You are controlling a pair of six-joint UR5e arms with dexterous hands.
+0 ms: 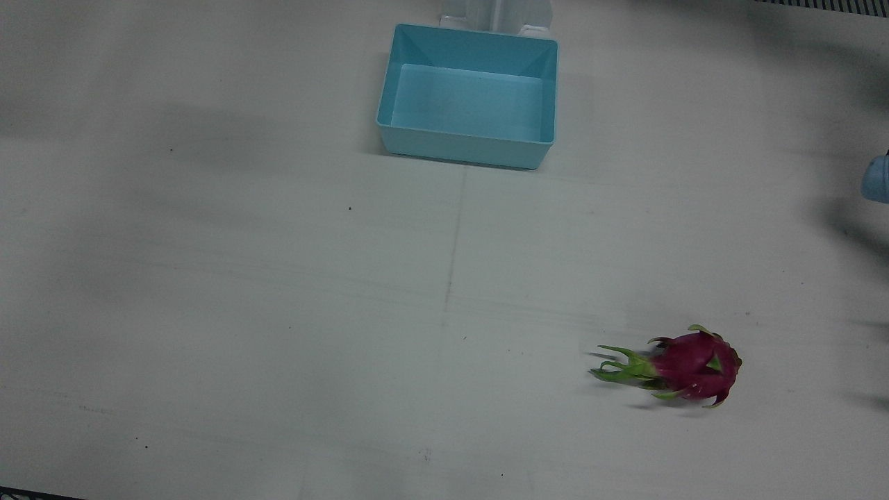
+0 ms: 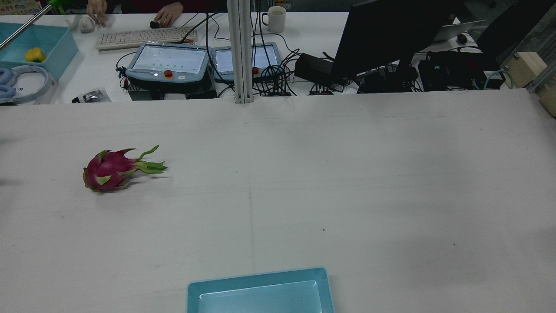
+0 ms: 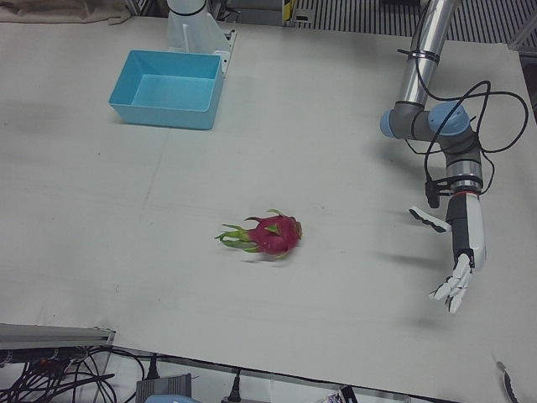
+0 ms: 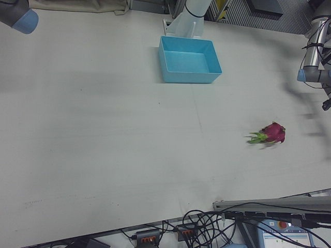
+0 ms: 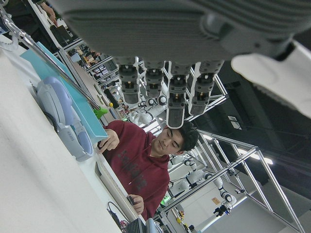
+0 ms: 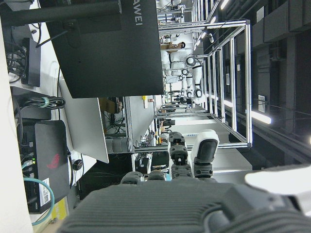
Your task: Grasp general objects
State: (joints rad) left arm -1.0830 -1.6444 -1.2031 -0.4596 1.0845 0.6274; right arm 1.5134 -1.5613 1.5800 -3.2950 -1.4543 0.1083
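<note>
Dragon fruit (image 3: 270, 235) lies on its side on the table (image 3: 168, 252), leafy tip toward the left in the left-front view, nothing touching it. Going left to right in that view: blue bin (image 3: 167, 88) near the far edge by a pedestal, well apart from the fruit; then the fruit near mid-table; then the left hand (image 3: 457, 273) off to the right, hanging from its arm with fingers (image 3: 445, 294) pointing roughly level and spread, holding nothing. Hand and fruit are well apart, bare table between them.

Left hand view shows only its straight fingers and the operator side, no fruit. Right hand (image 6: 187, 160) shows only in its own camera: fingers look partly extended, nothing held; none of the table views shows it.

Step, as judged: pre-grasp, reach not yet begun. Bin is empty. Left arm is the nearer one, so likely the one to use. Next move calls for carrying the left hand across over the fruit body, lowering, and closing the fingers around the round red part, not the leafy tip. Fruit may roll if nudged sideways.
</note>
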